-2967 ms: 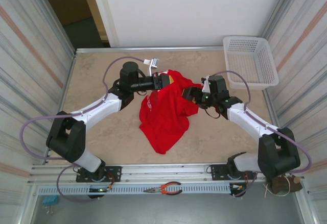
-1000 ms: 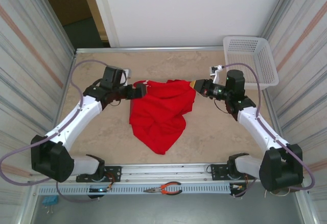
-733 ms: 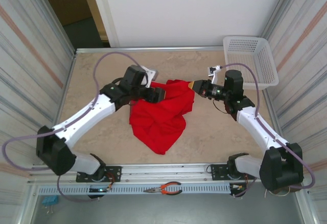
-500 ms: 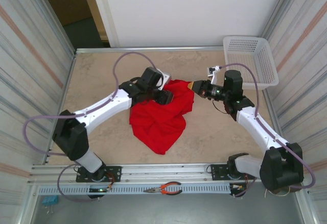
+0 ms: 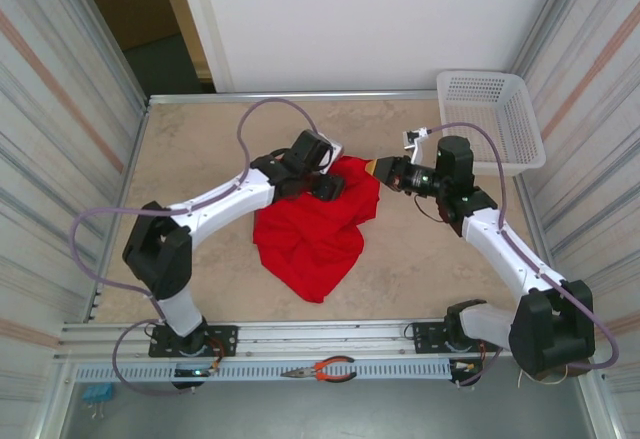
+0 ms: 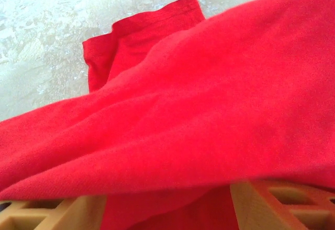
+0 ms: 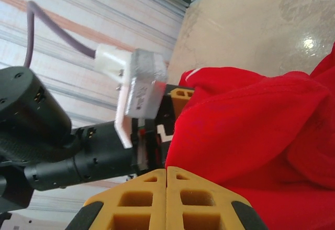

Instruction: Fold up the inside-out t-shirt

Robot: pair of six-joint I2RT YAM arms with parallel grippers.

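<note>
The red t-shirt lies crumpled mid-frame on the table. The left gripper has its fingers apart, with cloth between them. The right gripper is pressed together at the shirt's upper right edge, maybe pinching it.

The red t-shirt lies crumpled on the table (bunched along its far edge), narrowing to a point nearside.

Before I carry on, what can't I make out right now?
- Whether the left gripper clamps cloth: left wrist view, the inside-out t-shirt drapes over its fingers.
- Where neck and sleeves lie: top view, crumpled folds hide them.
- How much cloth the right gripper pinches: right wrist view, its shut fingers cover the contact.
</note>
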